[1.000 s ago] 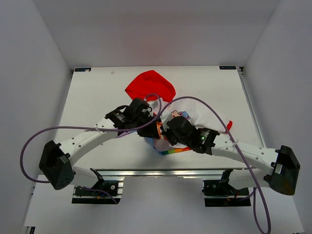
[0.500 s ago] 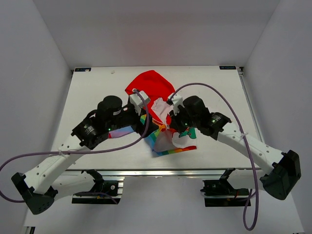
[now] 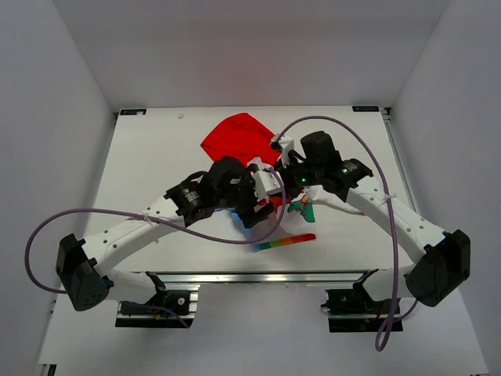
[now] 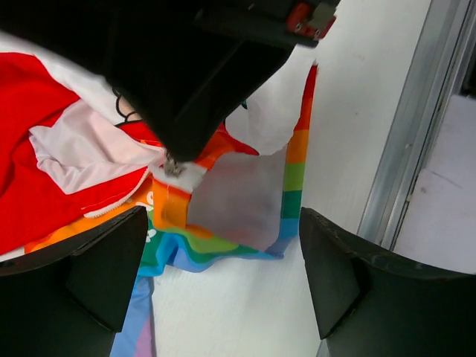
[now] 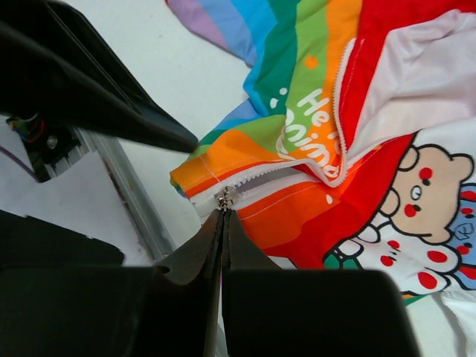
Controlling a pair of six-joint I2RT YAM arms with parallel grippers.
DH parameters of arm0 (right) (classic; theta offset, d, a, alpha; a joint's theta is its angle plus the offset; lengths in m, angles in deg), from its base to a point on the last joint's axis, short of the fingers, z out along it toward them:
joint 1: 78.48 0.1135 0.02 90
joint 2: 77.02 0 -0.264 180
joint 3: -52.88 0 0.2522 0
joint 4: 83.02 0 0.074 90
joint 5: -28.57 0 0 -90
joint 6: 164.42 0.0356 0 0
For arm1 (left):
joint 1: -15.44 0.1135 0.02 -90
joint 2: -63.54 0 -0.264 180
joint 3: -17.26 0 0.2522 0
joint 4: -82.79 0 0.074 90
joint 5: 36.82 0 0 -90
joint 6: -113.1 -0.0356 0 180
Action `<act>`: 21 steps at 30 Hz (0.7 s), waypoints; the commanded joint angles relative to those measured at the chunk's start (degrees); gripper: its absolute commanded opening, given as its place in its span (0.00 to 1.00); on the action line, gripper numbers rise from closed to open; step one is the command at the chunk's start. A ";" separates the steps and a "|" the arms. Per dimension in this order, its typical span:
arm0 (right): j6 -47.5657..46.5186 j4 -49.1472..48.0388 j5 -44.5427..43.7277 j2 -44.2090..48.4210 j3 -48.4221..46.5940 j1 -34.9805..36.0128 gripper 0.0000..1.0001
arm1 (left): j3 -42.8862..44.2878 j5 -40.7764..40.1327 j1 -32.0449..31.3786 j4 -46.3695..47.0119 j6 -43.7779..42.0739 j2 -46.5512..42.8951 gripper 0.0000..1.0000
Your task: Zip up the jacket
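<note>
Two arms meet over the jacket, which lies crumpled near the middle of the table, red hood toward the far edge and rainbow hem toward the near edge. The left gripper hangs well above the hem, its fingers spread wide on either side of the striped cloth and white lining, touching neither. The right gripper has its fingers pressed together, their tips pinching the zipper pull low on the zip, where the orange and red stripes bunch toward it. Beyond the pull the zipper teeth run apart, the front lying open beside a bear print. One rainbow panel trails onto the bare table by the left gripper.
</note>
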 commanded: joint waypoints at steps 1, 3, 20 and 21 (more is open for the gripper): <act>-0.46 1.03 4.18 -0.63 -2.45 -0.17 0.00 | 3.15 -6.30 -1.68 0.27 -2.48 0.57 0.92; -0.55 1.20 4.71 -0.99 -2.44 -0.26 0.00 | 2.71 -7.27 -1.77 1.94 -2.74 0.75 0.91; 0.51 0.76 7.35 -1.34 -2.88 -1.75 0.00 | 4.38 -11.15 -1.95 -1.04 -4.59 7.78 0.72; 0.59 0.76 7.61 -1.34 -2.88 -1.84 0.00 | 4.56 -11.15 -1.95 -0.87 -4.59 7.96 0.69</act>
